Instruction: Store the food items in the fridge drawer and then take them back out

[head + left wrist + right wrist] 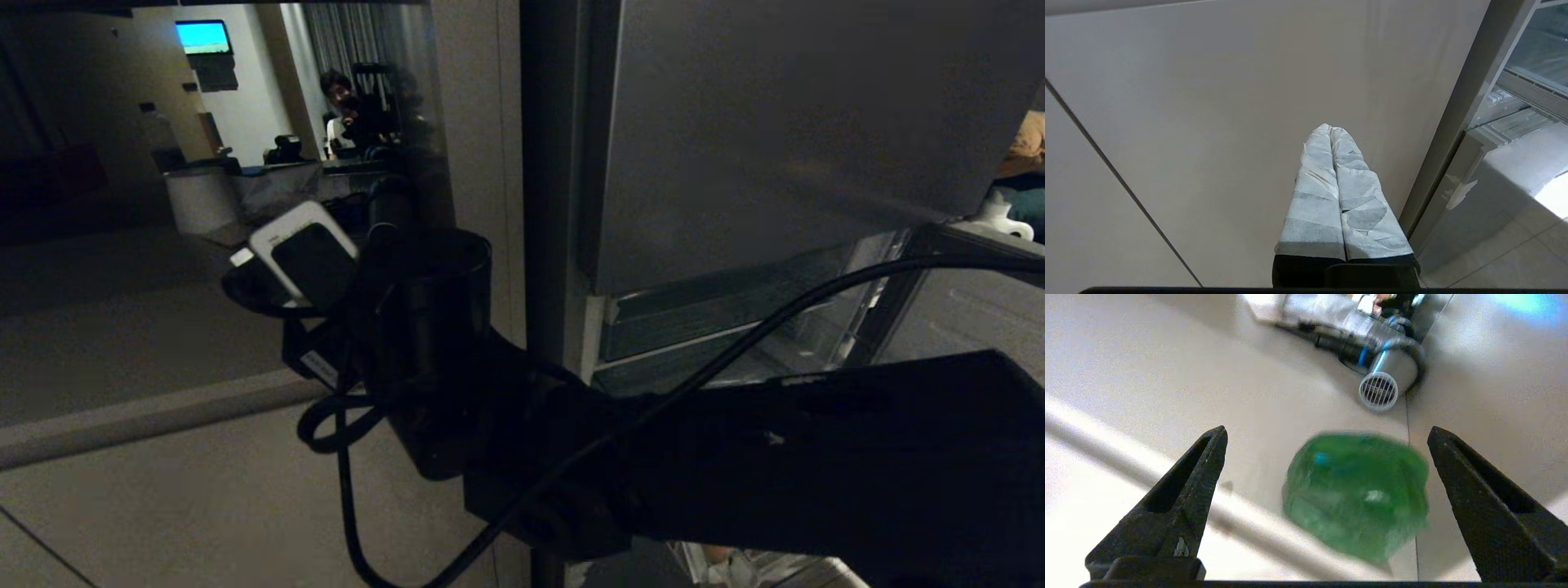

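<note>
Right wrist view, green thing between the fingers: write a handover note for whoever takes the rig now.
Right gripper: open, holding nothing, fingers either side of a blurred green lump over the pale floor.
Left gripper: shut, empty, parked pointing at the cabinet front beside the fridge frame.
Fridge drawer: partly in head view behind the right arm; contents not visible.
Done: cannot tell.
Left: grasp the green lump.

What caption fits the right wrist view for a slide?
Open right pincer poised over a green translucent lump on the pale floor.
</note>
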Controlling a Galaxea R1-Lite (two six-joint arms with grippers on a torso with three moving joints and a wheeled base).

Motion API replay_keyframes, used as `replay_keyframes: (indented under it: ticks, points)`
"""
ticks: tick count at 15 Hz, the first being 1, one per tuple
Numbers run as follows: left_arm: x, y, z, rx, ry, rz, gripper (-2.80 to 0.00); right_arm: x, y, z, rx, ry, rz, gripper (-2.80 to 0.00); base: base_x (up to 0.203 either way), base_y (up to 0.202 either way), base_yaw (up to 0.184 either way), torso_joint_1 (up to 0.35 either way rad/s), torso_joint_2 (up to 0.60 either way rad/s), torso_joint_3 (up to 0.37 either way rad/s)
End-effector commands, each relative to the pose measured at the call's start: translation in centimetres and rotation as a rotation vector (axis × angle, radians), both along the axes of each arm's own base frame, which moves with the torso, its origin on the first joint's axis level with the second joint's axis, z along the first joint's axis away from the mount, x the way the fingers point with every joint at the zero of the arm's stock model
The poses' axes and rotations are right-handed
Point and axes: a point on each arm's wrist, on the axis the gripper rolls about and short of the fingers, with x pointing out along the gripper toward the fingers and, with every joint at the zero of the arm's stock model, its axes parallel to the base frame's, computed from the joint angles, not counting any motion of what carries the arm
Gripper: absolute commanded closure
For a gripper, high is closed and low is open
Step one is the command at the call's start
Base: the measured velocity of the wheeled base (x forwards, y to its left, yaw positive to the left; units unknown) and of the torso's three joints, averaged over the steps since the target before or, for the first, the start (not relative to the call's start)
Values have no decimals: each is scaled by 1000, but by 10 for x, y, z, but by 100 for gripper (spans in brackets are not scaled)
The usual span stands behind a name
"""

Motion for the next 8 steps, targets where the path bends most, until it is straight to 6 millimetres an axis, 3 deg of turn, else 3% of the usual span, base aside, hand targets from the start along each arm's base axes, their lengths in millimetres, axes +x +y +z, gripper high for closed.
replay_keyframes:
  ticks: [1,4,5,8]
  points:
    - [0,0,0,0,1,0,0,-15,-9,8,-1,3,10,-280,0,0,0,0,0,0]
    - [0,0,0,0,1,0,0,-28,-21,3,-18,13,13,-280,0,0,0,0,0,0]
    - [0,0,0,0,0,0,0,-32,-25,2,-14,12,15,0,0,0,0,0,0,0]
    - [0,0,0,0,0,0,0,-37,-30,-2,-19,24,20,0,0,0,0,0,0,0]
